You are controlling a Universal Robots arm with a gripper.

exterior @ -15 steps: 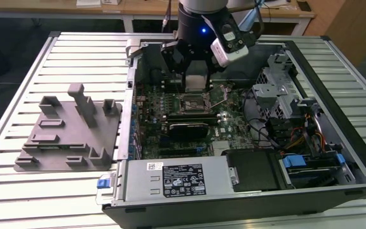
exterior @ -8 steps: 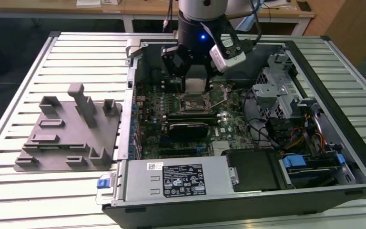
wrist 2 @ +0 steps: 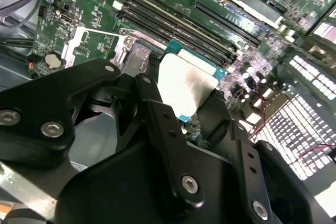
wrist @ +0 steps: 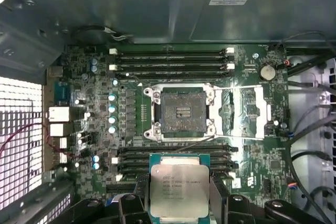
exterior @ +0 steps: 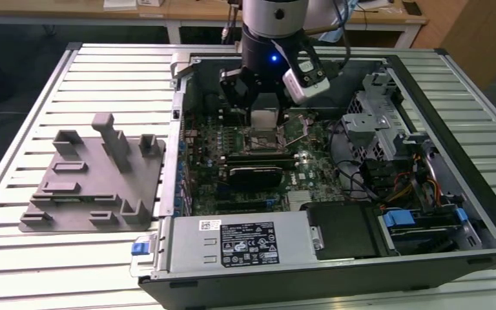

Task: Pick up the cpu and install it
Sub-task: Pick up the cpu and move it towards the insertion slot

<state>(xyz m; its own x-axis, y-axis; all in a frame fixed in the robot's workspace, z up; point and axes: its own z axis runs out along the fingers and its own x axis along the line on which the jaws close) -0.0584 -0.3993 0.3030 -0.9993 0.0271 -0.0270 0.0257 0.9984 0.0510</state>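
My gripper [exterior: 263, 124] hangs inside the open computer case [exterior: 179, 90], shut on the cpu [exterior: 263, 117]. The cpu [wrist: 176, 190] is a small square chip with a silvery top and a teal-edged rim, held by two opposite edges between the black fingers [wrist: 135, 203]. In the second wrist view the cpu [wrist 2: 185, 83] shows tilted between the fingers [wrist 2: 152, 106]. It is held above the motherboard, short of the open socket [wrist: 182, 111], with memory slots between the two in the first wrist view. The socket [exterior: 265, 139] lies bare, its metal load plate [wrist: 247, 111] swung open beside it.
A grey fixture [exterior: 93, 187] with upright blocks sits on the slatted table at the exterior view's left. Inside the case are a power supply [exterior: 239, 242], a drive cage [exterior: 377, 116] and loose cables [exterior: 403, 187]. Memory slots [wrist: 170, 59] flank the socket.
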